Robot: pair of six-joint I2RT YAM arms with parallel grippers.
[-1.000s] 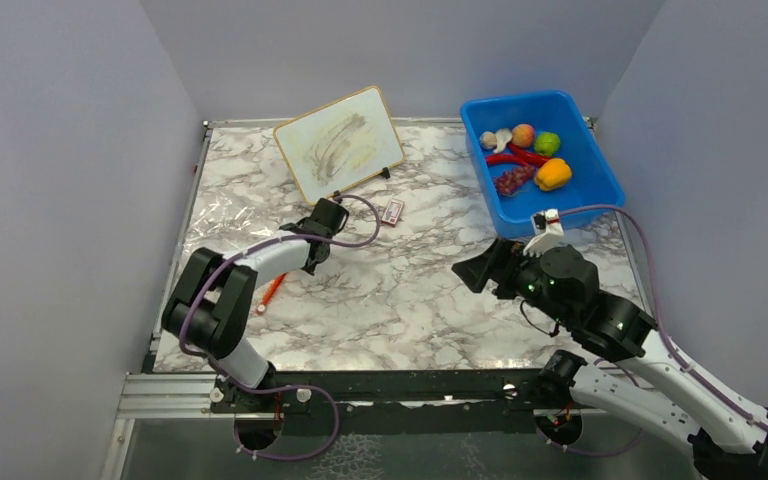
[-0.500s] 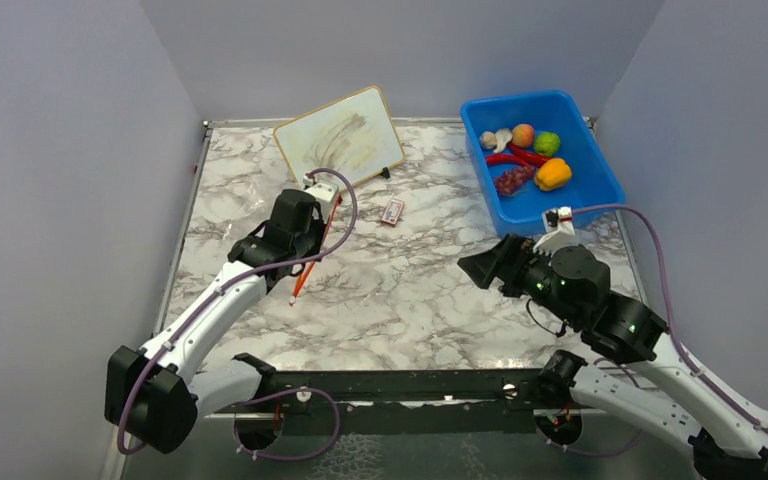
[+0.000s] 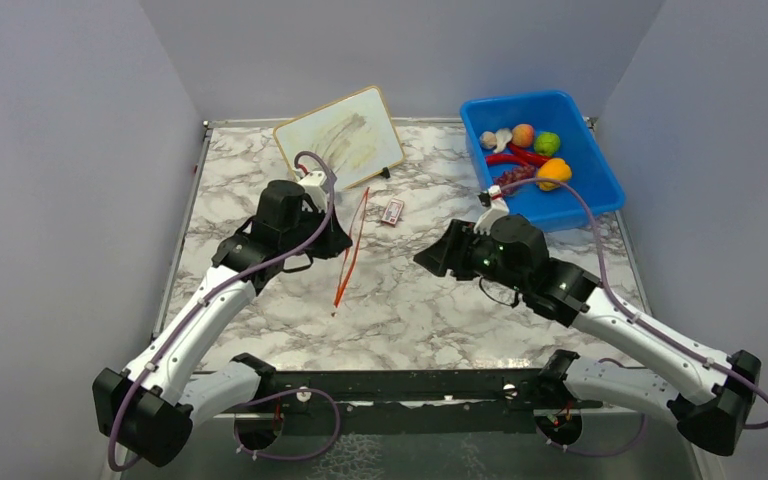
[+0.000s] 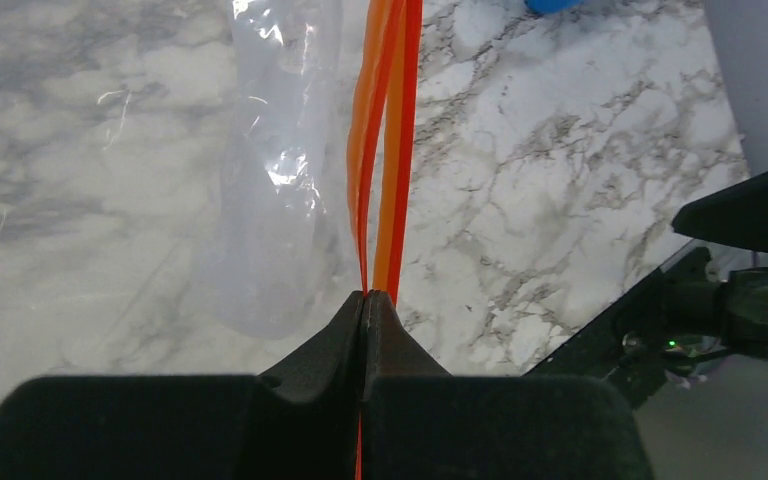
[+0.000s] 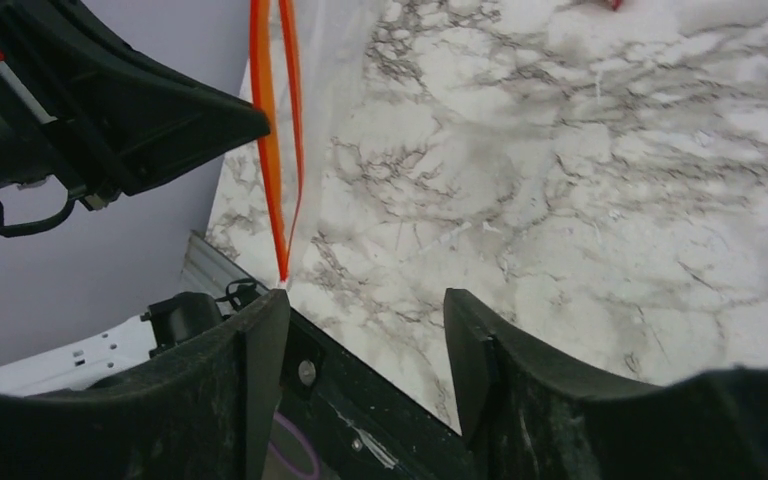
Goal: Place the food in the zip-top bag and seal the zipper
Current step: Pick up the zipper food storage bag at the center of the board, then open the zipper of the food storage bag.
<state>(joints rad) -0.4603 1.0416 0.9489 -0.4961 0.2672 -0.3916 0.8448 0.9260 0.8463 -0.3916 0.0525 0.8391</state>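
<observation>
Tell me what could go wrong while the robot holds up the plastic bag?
The left tool pinches only the thin zipper, so the dangling zip-top bag could slip and fall.
The bag's mouth hangs almost flat, so the open right tool beside it might grab both layers instead of one.
The toy food sits in the blue bin, apart from the bag; a piece could drop on the way.

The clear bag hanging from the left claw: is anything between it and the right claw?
Nothing visible. The left gripper is shut on the zipper and holds the zip-top bag by it. The open right gripper faces it across bare marble table. The small card lies farther back, off that line.
</observation>
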